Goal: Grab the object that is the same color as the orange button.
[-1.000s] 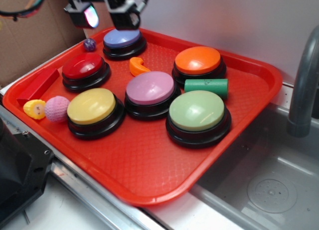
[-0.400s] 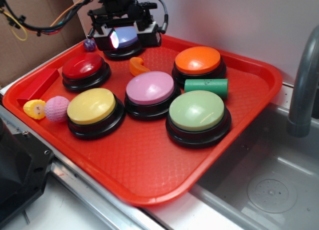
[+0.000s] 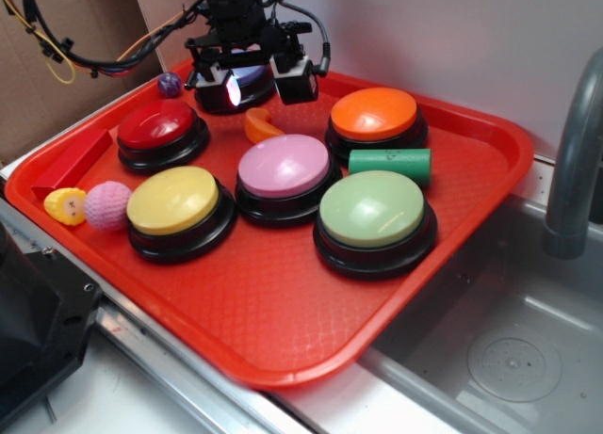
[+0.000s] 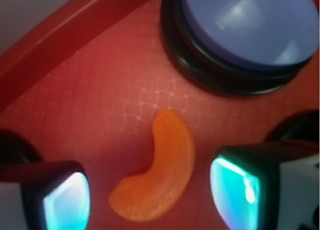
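The object, a small curved orange piece (image 3: 261, 126), lies on the red tray (image 3: 283, 302) between the red, purple and pink buttons. In the wrist view the object (image 4: 160, 172) sits on the tray floor between my two fingertips, touching neither. My gripper (image 3: 261, 84) hangs open just above it; in the wrist view the gripper (image 4: 150, 192) straddles the piece. The orange button (image 3: 374, 114) stands to the right, near the tray's back rim.
Around the piece stand a purple button (image 4: 240, 25), red button (image 3: 157, 125), pink button (image 3: 284, 166), yellow button (image 3: 173, 200) and green button (image 3: 372, 209). A green cylinder (image 3: 390, 161), pink ball (image 3: 108, 204), yellow toy (image 3: 64, 205) and red block (image 3: 73, 161) also lie on the tray. A sink (image 3: 509, 349) is at right.
My gripper has moved right and down from the tray's back-left corner to just over the small orange piece, staying open.
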